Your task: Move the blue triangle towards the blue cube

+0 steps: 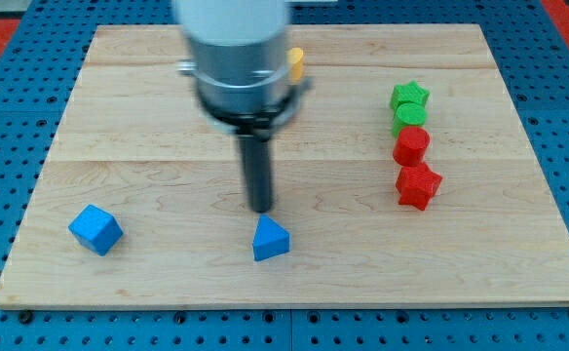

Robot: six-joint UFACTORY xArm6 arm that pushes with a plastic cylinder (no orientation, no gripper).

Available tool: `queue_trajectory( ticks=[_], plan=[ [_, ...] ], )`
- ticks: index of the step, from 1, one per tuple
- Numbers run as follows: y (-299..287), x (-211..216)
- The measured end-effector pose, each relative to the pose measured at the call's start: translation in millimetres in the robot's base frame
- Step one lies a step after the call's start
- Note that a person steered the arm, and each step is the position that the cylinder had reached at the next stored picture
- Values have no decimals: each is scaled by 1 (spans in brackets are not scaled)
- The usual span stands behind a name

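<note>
Surface: pale wooden board (148, 117) of glued planks, lying on a blue pegboard (12, 97) that shows on all sides.
Landmark: blue triangle (270, 239), near the board's bottom edge, about mid-width.
Arm: grey cylindrical body (236, 49), blurred, above the blue triangle toward the view's top; dark rod hangs straight down from it.
My tip (261, 209): just above the blue triangle in the view, slightly to its left; very close, contact cannot be told.
Pincer: none fitted; the arm ends in the plain rod, so nothing to report as apart or together.
Blue cube (95, 229): well to the view's left of the blue triangle, at nearly the same height in the view, turned corner-on.
Yellow block (295, 63): far above the blue triangle toward the view's top, mostly hidden behind the arm body; shape not made out.
Green star (410, 96): up and to the view's right of the blue triangle, heading a column of four.
Green block (408, 117): touching the green star from below, shape unclear.
Red block (411, 146): next down, rounded shape, touching the green block.
Red star (418, 185): bottom of the column, to the view's right of the blue triangle and a little higher.
</note>
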State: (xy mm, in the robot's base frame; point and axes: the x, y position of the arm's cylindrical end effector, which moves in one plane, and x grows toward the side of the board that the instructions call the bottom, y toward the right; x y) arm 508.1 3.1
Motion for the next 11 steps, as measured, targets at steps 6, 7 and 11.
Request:
queue_trajectory(
  ticks=[6,7,11],
  plan=[
    [-25,29],
    [-85,28],
    [-128,34]
  ],
)
